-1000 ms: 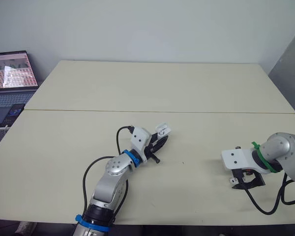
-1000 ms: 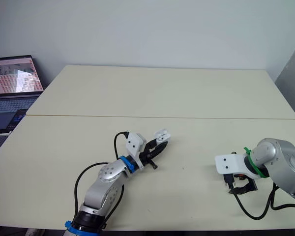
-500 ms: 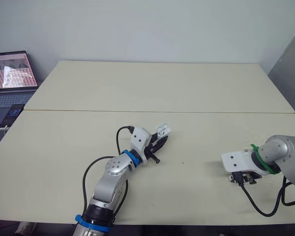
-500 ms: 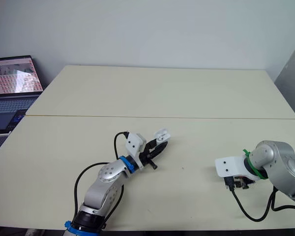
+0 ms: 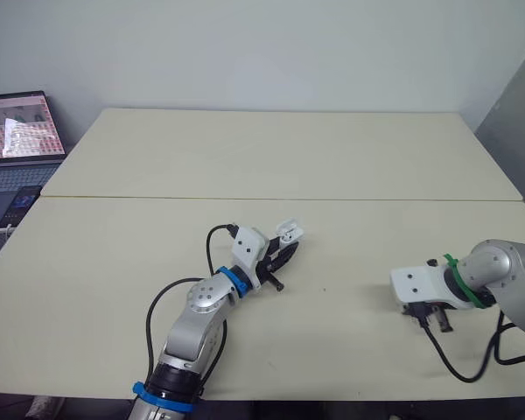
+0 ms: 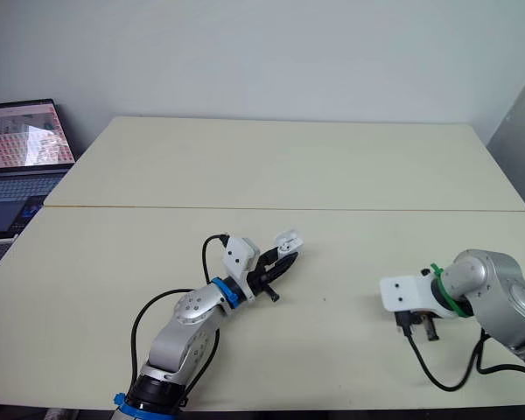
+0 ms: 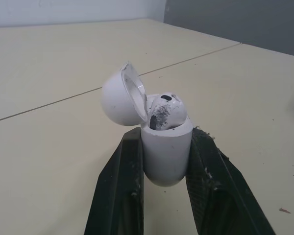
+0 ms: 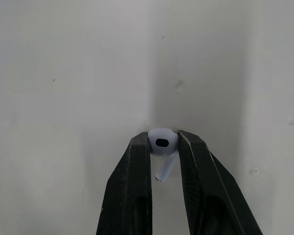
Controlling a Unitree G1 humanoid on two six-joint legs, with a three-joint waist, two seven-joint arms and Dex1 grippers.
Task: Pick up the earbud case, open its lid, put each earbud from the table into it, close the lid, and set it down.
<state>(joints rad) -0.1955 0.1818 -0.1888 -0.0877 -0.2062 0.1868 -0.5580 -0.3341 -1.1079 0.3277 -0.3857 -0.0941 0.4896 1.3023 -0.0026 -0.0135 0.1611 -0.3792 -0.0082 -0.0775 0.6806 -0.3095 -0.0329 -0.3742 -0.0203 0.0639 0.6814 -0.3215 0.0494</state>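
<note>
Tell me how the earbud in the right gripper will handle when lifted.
Likely very light: the earbud looks tiny in the right gripper. Probably slippery and apt to twist, since only its smooth rounded head is pinched.

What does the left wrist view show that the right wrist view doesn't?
Left wrist view: the left gripper clamping the case, its lid open, with a seated earbud inside. Right wrist view: the right gripper pinching the other earbud. Both: the beige table.
</note>
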